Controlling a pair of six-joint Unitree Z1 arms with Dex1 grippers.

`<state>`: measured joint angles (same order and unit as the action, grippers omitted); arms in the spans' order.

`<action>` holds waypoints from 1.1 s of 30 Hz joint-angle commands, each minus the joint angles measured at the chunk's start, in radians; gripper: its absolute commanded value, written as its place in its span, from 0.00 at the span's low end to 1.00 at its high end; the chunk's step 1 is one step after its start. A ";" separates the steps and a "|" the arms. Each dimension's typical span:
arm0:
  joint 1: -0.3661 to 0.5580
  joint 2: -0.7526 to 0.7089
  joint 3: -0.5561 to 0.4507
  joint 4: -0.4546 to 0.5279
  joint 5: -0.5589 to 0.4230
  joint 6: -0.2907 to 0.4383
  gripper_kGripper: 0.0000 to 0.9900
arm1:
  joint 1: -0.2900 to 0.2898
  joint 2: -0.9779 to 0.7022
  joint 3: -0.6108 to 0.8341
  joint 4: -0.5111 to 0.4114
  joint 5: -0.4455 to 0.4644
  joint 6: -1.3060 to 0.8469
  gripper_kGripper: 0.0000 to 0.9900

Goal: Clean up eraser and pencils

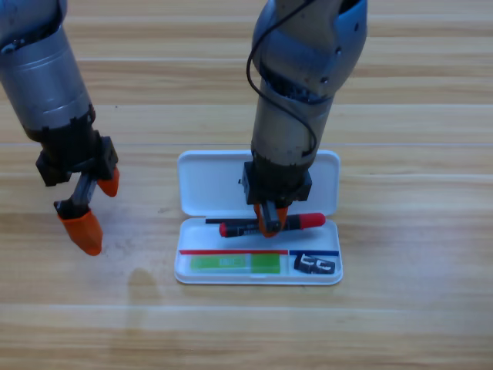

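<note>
An open white case (202,185) lies in the middle of the table. The black-and-red pencil (312,221) is crosswise just above its lower tray, and my right gripper (269,223) points down and holds the pencil's middle, hiding the gap between its orange tips. The light green pencil (235,264) rests in the front slot of the tray. The black eraser (316,265) sits in the small compartment at the tray's right front. My left gripper (92,210) hovers over bare table to the left of the case, open, with nothing between its orange jaws.
The case lid (208,173) lies flat behind the tray. Bare wooden table (408,308) surrounds the case on all sides.
</note>
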<state>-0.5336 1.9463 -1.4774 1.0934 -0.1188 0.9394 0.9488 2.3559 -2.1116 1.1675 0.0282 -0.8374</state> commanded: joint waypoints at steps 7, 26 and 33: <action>0.015 0.023 0.025 -0.009 -0.009 0.009 1.00 | 0.018 0.083 -0.010 -0.002 -0.017 0.011 0.36; 0.024 0.025 -0.018 -0.035 -0.009 0.016 0.95 | -0.004 -0.787 0.720 -0.463 0.326 0.258 0.97; 0.096 0.056 -0.152 -0.070 -0.084 0.079 0.51 | -0.004 -0.960 0.895 -0.523 0.427 0.353 0.99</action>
<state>-0.5132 1.9473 -1.5673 1.0408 -0.1482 0.9665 0.9501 1.4677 -1.2826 0.6644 0.4017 -0.5137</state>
